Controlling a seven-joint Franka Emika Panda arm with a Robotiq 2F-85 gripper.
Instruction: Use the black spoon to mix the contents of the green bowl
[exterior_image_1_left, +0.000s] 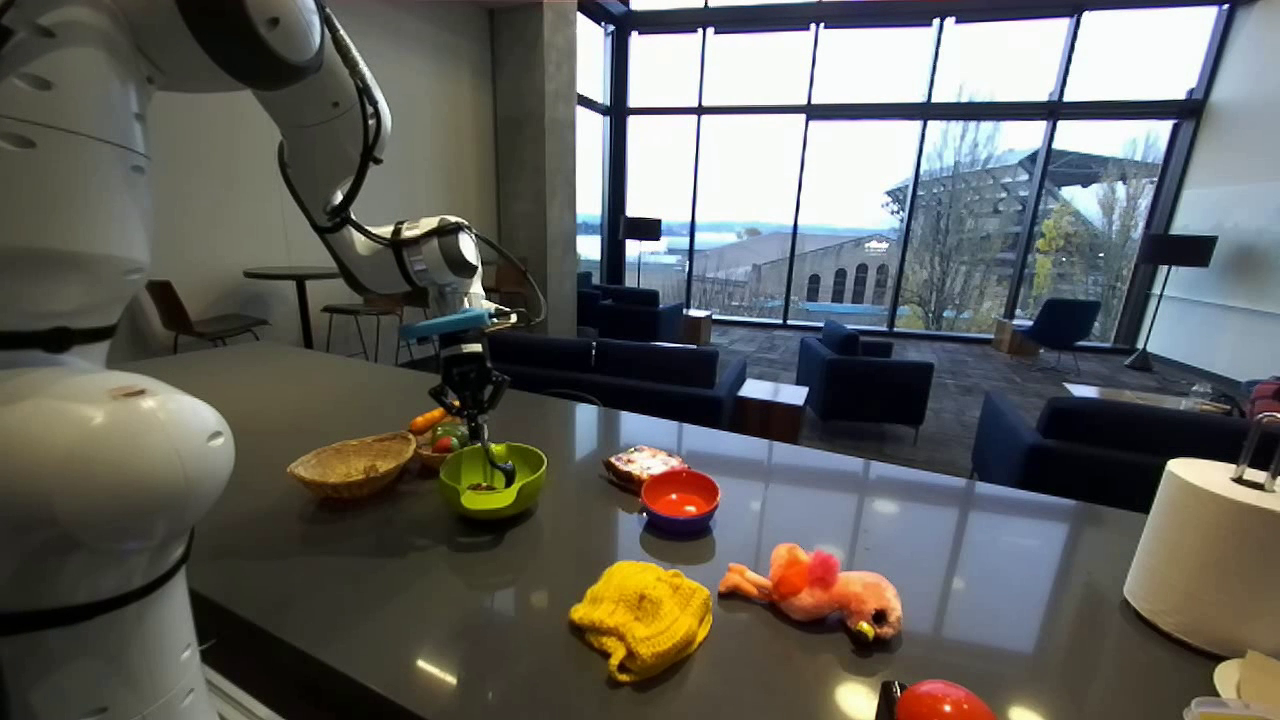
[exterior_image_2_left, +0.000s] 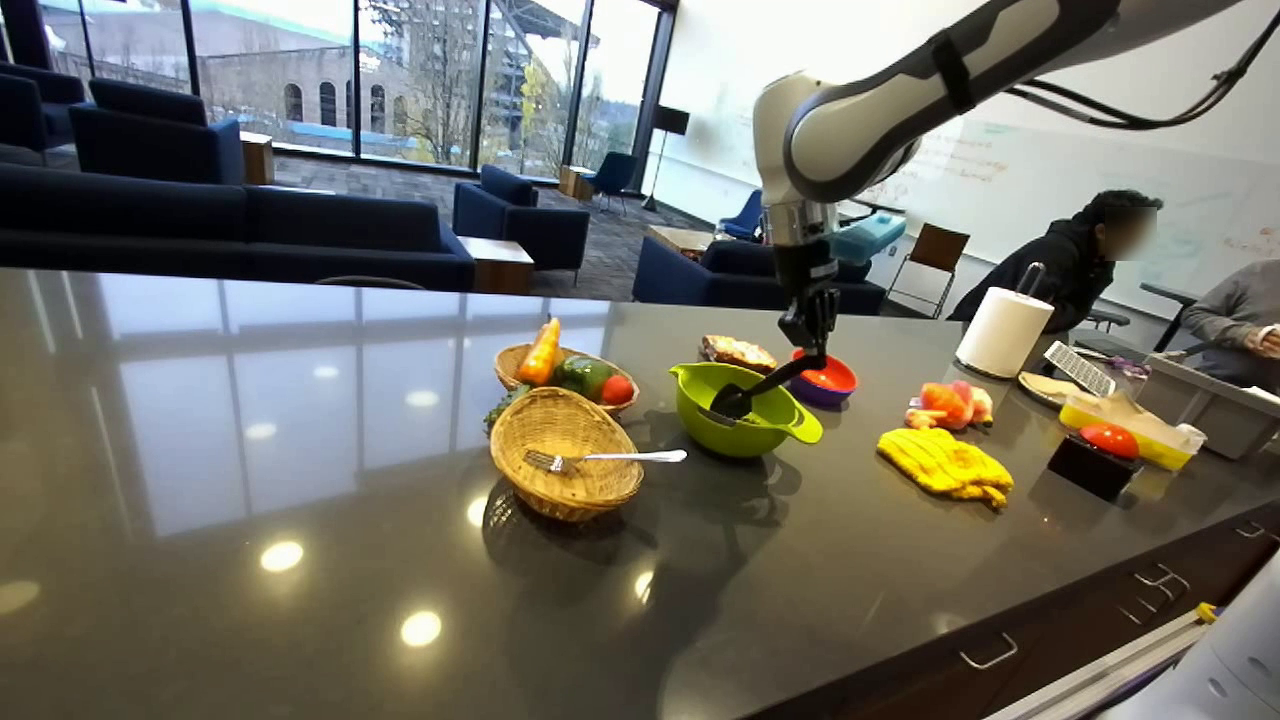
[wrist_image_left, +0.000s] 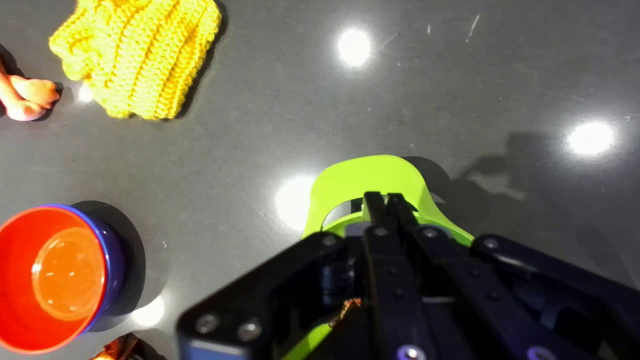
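Nearest in the wrist view, the claw (wrist_image_left: 384, 196), pinched narrow, grips the black spoon (exterior_image_2_left: 736, 401), whose head in an exterior view sits inside the lime-green bowl (exterior_image_2_left: 740, 438), with a wicker basket (exterior_image_2_left: 568, 428) bearing a metal fork (exterior_image_2_left: 612, 457) on its left and a red bowl (exterior_image_2_left: 838, 377) on its right.

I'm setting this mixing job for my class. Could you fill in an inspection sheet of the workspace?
Surface: glossy dark grey countertop, reflecting lights.
Job's things: black spoon, its head inside the green bowl.
Clutter: wicker basket with a fork; produce basket, yellow knitted item, pink plush toy, red-and-blue bowl.
Gripper: shut on the black spoon.
Cables: black cables along the arm.
Surroundings: person in black, person in grey, sofas, tall windows.
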